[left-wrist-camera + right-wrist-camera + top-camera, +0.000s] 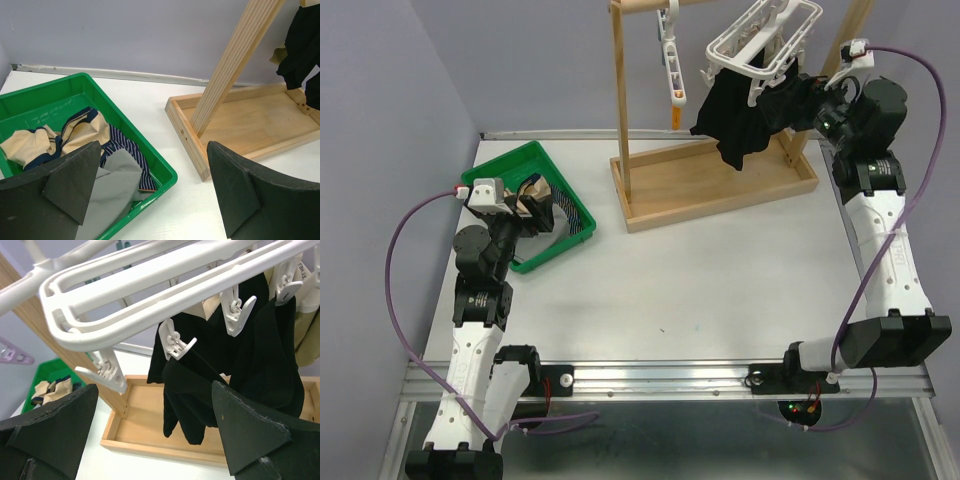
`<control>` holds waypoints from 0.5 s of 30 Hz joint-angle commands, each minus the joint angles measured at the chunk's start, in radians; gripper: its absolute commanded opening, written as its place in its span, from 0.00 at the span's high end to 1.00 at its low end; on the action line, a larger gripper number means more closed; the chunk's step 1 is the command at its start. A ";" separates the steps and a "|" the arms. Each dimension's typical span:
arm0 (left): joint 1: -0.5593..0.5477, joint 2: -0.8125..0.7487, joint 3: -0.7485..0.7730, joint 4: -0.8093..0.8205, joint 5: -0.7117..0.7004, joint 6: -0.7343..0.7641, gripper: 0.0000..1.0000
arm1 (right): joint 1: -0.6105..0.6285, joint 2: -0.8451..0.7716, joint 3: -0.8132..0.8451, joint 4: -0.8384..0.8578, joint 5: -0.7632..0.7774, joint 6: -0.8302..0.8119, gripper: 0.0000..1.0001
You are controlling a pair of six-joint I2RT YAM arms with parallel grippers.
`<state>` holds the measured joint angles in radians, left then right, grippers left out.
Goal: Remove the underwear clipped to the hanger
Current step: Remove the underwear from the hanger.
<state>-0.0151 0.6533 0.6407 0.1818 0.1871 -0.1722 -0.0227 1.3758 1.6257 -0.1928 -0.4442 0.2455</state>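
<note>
Black underwear (738,118) hangs clipped to the white hanger (760,40) on the wooden stand. In the right wrist view the black underwear (220,385) dangles from white clips (177,342) under the hanger (150,295). My right gripper (150,432) is open just in front of the cloth and holds nothing. From above, the right gripper (805,105) sits beside the garment's right edge. Tan, navy-striped (122,147) and grey (112,185) underwear lie in the green bin (165,172). Over that bin my left gripper (150,195) stands open and empty.
The wooden stand's tray base (720,185) and upright post (620,100) stand at the back of the table. A second white clip strip (670,55) hangs from the top bar. The green bin (495,165) sits at the left, near the wall.
</note>
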 commanded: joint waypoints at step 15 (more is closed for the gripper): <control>0.007 -0.007 -0.003 0.042 0.021 0.011 0.01 | 0.110 0.060 0.075 0.073 0.372 0.009 0.03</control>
<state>-0.0139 0.6533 0.6407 0.1818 0.1883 -0.1722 0.0814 1.4353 1.6279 -0.1925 -0.1448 0.2352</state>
